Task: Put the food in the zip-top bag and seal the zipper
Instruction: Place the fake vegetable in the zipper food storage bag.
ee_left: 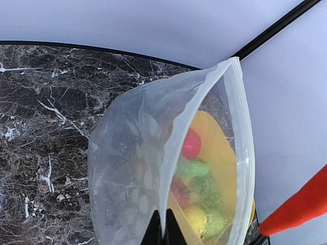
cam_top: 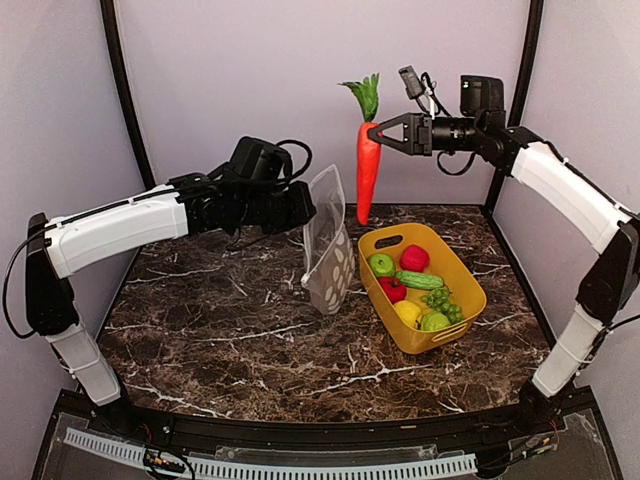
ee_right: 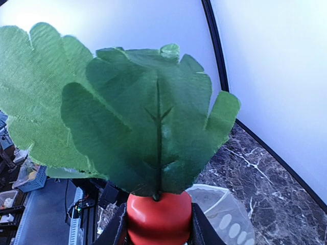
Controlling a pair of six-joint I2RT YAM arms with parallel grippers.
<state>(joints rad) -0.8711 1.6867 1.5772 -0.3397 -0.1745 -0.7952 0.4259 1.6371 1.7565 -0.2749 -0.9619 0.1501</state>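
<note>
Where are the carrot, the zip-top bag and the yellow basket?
carrot [cam_top: 367,170], top external view, middle of its orange body.
zip-top bag [cam_top: 328,248], top external view, its dotted side.
yellow basket [cam_top: 462,264], top external view, its right rim.

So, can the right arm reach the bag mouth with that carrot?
Likely yes: left gripper holds the bag upright and open; the carrot in the right gripper hangs beside it, nothing between.

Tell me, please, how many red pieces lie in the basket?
2: a far red piece right of the apple, and a near red piece between apple and lemon. More may hide underneath.
</note>
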